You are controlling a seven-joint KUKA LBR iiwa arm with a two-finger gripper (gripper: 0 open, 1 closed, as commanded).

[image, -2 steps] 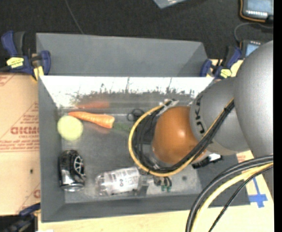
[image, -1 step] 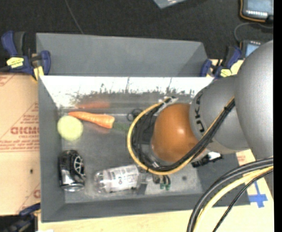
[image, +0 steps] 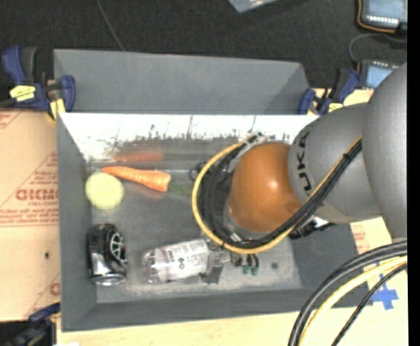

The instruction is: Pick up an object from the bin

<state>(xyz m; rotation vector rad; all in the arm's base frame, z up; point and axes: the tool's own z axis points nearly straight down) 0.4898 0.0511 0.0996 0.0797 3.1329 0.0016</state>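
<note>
The arm [image: 339, 171], its orange cover [image: 260, 186] uppermost, hangs over the right half of the bin [image: 181, 85]. The cover hides the jaws, so I cannot tell if they are spread. Just left of it, by the front wall, lies a crumpled clear bottle [image: 177, 259], then a black can [image: 105, 254]. Behind these lie a carrot [image: 137, 177] and a yellow-green ball [image: 105, 191].

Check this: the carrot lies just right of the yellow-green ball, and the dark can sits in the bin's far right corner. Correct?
No. The camera view shows the dark can in the near left corner of the bin. The carrot does lie just right of the yellow-green ball.
</note>
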